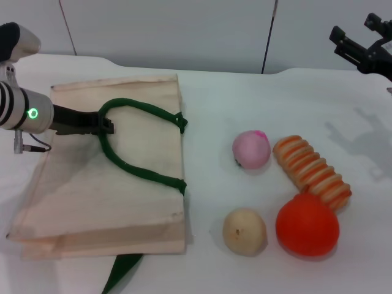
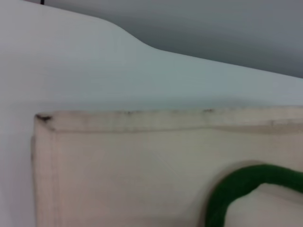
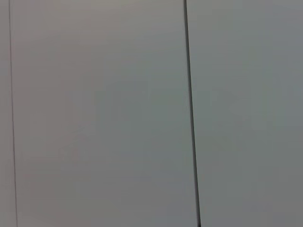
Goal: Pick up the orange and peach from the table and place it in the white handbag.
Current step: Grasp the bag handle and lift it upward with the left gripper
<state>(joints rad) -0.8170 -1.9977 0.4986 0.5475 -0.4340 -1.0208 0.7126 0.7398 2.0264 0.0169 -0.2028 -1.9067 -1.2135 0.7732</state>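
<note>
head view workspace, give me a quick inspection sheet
surface: white table, bare at the back
job's things: orange and peach on the table, outside the white handbag, which lies flat
clutter: beige ball near the orange; striped ridged roll touching the orange
grippers: left claw at the bag's green strap, over the bag; right claw raised at the far right, away from the fruit
cables: thin cable at the left wrist
surroundings: grey wall panels
</note>
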